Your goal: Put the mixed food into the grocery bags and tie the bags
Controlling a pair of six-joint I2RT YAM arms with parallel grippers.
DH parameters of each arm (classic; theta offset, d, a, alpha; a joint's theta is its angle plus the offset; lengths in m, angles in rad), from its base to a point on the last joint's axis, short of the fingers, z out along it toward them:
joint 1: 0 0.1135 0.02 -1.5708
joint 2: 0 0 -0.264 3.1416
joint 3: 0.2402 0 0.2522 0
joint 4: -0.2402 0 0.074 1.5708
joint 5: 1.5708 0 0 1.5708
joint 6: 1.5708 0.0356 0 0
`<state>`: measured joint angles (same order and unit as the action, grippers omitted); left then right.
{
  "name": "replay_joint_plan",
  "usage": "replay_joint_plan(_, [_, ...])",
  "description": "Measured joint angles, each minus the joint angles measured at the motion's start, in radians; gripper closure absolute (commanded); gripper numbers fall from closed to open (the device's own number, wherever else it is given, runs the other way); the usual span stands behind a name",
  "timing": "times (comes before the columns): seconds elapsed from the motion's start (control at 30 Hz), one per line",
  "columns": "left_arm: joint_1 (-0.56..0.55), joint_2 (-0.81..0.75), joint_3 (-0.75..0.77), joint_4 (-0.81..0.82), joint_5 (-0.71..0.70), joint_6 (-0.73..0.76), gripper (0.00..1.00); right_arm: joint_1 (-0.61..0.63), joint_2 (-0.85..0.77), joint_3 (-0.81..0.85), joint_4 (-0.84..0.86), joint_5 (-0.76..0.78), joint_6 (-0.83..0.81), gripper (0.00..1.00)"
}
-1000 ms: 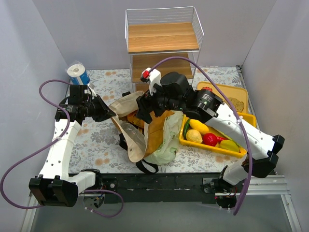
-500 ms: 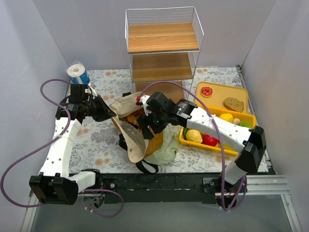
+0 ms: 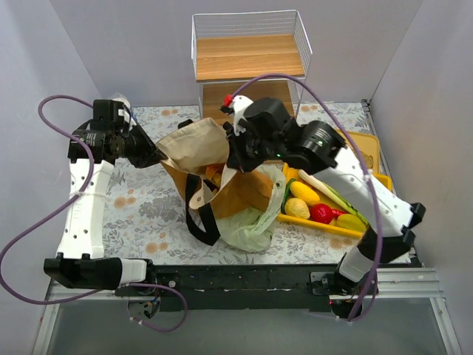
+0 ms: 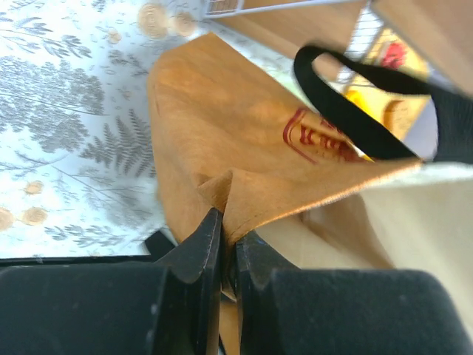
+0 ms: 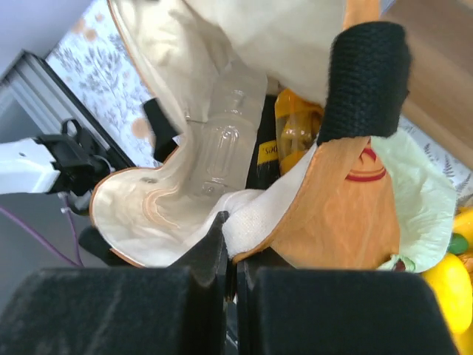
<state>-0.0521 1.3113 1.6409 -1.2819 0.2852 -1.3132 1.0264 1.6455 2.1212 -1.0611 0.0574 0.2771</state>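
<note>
Most brown bag [image 3: 240, 194] contents hidden, left claw [image 4: 228, 225], right claw [image 5: 231, 229] pinching

We are looking down from high above the 6 o'clock edge of the table [image 3: 148, 207] over the whole scene, while the left wrist camera is facing 3 o'clock and the right 7 o'clock, both pressing close on the brown bag [image 3: 240, 194] [image 4: 222, 126] [image 5: 340, 222] that all views are sharing.

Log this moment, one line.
left gripper: shut on brown bag rim | right gripper: shut on opposite rim | bag spread open | mixed food in yellow tray
</note>
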Motion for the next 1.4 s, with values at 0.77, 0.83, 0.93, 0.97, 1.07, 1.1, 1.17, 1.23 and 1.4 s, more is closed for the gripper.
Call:
replay_joint_plan(0.77, [-0.01, -0.238, -0.111, 0.165, -0.699, -0.116, 1.0, 0.063, 0.113, -0.13, 0.327, -0.171, -0.101, 0.99])
replay_joint_plan(0.83, [-0.01, -0.243, -0.113, 0.218, -0.764, -0.071, 1.0, 0.067, 0.195, 0.0, 0.327, -0.183, -0.115, 0.99])
replay_joint_plan(0.93, [-0.009, -0.227, -0.109, 0.313, -0.836, -0.005, 1.0, 0.071, 0.275, 0.113, 0.376, -0.2, -0.126, 0.99])
replay_joint_plan(0.97, [-0.009, -0.216, -0.104, 0.344, -0.857, 0.021, 1.0, 0.074, 0.282, 0.115, 0.401, -0.203, -0.127, 0.99])
replay_joint_plan(1.07, [-0.009, -0.183, -0.097, 0.441, -0.917, 0.104, 1.0, 0.075, 0.282, 0.068, 0.503, -0.211, -0.136, 0.99])
replay_joint_plan(1.1, [-0.009, -0.175, -0.097, 0.472, -0.937, 0.134, 1.0, 0.076, 0.282, 0.048, 0.542, -0.214, -0.144, 0.99])
replay_joint_plan(1.17, [-0.009, -0.171, -0.115, 0.538, -0.979, 0.19, 1.0, 0.078, 0.288, 0.025, 0.592, -0.217, -0.162, 0.99])
replay_joint_plan(1.23, [-0.009, -0.173, -0.151, 0.616, -1.023, 0.243, 1.0, 0.078, 0.308, 0.024, 0.632, -0.217, -0.178, 0.99])
replay_joint_plan(1.4, [-0.007, -0.174, -0.283, 0.821, -1.073, 0.353, 1.0, 0.078, 0.394, 0.042, 0.716, -0.23, -0.177, 0.99])
